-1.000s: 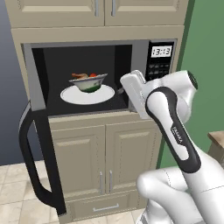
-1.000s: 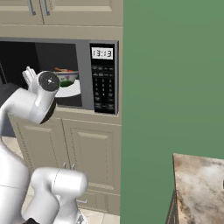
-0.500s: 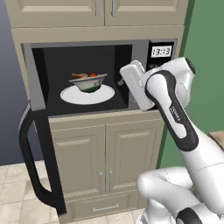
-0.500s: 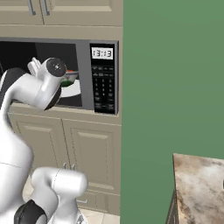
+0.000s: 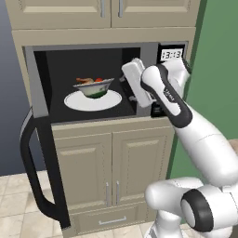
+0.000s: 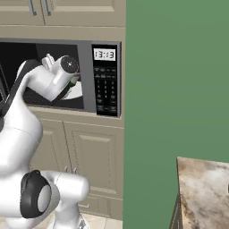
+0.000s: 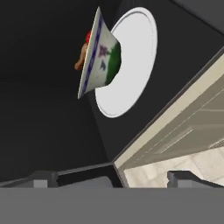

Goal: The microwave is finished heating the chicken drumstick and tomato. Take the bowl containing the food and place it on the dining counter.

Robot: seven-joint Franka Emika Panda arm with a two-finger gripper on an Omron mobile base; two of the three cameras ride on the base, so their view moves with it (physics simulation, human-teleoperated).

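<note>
1. The microwave [image 5: 93, 79] stands open, its door [image 5: 42, 176] swung out and hanging to the left of the cavity
2. Inside the microwave, the bowl [image 5: 94, 87] sits upright on the flat white plate [image 5: 79, 103], about mid-cavity; the chicken drumstick [image 5: 84, 81] and the tomato [image 5: 98, 80] show just above its rim
3. The gripper [image 7: 111, 177] is at the right side of the cavity opening, at about the bowl's height; its hand reads as a white block in the left base view [image 5: 137, 83]
4. The 2 finger tips [image 7: 41, 178] stand well apart with nothing between them: the gripper is wide open and empty
5. The relation that matters: the bowl lies to the left of the gripper and a little deeper into the microwave, near but not touching. In the hand view the bowl [image 7: 99, 57] appears rolled on its side, so the hand is turned relative to the flared rim
6. My judgement: the step in hand is the approach; the gripper needs to travel left into the microwave and line its fingers across the near rim before closing
7. The dining counter [image 6: 203, 192] lies well apart, to the right of the microwave, past the green wall [image 6: 174, 80]
</note>
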